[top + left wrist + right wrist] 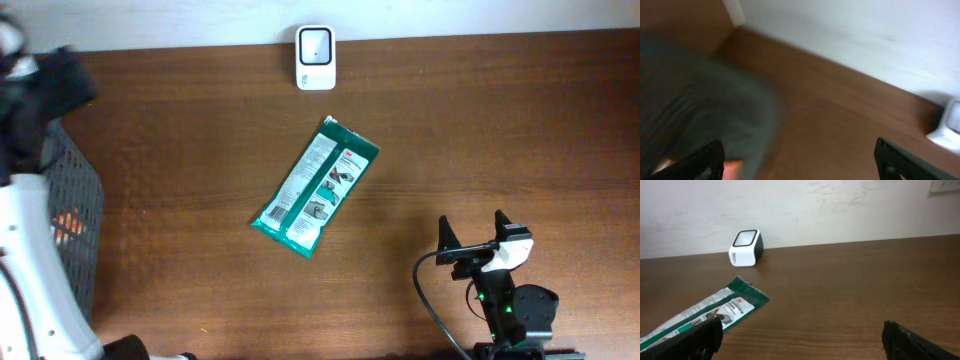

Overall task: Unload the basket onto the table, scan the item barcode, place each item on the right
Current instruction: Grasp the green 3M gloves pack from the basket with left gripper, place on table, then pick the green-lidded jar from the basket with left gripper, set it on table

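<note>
We have the packet (pixel 315 187), green and white, lying flat near the middle of the bench (pixel 520 120), set diagonally, printed side up, nothing touching it. The scanner (pixel 315 57), a small white box, stands at the far edge by the wall (pixel 840 205), just beyond the packet's upper end but apart from it. We put the right claw (pixel 472 230) at the front right of the bench, well apart from the packet, jaws spread wide and empty. Its fingers (pixel 702 340) sit at the bottom corners of the wrist view, with packet and scanner ahead. The left claw (pixel 800 165) is also wide open with nothing between the jaws. Its view is blurred, over the dark basket (pixel 75 200) at the bench's left end. We see an orange thing (pixel 68 222) inside the basket, too blurred to name.
</note>
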Controlling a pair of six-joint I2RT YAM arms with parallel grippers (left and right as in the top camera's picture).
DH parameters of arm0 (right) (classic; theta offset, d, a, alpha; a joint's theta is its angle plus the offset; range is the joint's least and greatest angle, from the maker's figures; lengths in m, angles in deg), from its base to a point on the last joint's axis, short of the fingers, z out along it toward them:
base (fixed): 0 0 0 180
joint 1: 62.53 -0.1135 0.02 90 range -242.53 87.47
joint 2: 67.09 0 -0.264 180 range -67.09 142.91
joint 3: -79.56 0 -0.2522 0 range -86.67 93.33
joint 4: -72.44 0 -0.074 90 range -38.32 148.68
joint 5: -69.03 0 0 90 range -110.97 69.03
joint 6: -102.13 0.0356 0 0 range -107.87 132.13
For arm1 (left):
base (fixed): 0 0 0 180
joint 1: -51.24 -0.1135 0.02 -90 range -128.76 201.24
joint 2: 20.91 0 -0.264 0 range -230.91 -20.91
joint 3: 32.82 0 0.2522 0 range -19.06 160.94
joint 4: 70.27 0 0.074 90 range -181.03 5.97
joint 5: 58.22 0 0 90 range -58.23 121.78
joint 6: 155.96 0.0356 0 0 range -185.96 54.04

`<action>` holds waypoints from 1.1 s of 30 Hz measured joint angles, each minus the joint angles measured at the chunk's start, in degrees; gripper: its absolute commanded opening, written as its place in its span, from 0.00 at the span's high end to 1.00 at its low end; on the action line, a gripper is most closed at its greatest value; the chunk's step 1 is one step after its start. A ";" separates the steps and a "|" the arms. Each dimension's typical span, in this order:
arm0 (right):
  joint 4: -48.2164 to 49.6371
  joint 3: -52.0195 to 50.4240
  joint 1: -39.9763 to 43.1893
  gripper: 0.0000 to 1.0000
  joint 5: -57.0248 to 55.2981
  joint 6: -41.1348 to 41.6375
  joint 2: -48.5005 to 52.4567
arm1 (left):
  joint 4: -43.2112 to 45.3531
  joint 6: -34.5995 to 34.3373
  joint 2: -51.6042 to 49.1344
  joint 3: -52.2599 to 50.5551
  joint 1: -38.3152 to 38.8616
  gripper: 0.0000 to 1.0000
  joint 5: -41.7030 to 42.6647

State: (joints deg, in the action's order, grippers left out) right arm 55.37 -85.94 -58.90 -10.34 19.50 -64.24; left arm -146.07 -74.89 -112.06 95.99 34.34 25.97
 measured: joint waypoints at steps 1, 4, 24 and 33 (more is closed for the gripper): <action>0.00 0.00 0.00 0.01 0.04 -0.02 -0.02 | -1.18 -1.70 -0.04 -0.22 -4.44 0.05 -0.20; 0.00 0.00 0.00 0.02 0.00 -0.02 0.00 | -2.51 -4.72 -0.11 -6.47 -18.91 0.04 -0.63; 0.00 0.00 0.00 0.02 0.02 -0.02 -0.02 | 8.98 -8.68 -0.17 -47.84 -39.76 0.04 -5.18; 0.00 0.00 0.00 0.02 0.02 0.02 -0.02 | 12.96 -8.90 -1.42 -49.66 -39.80 0.49 -2.69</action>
State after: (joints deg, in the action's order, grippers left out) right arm 55.37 -85.94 -58.90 -10.31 19.53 -64.26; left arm -133.11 -83.79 -113.48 46.33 -5.47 23.28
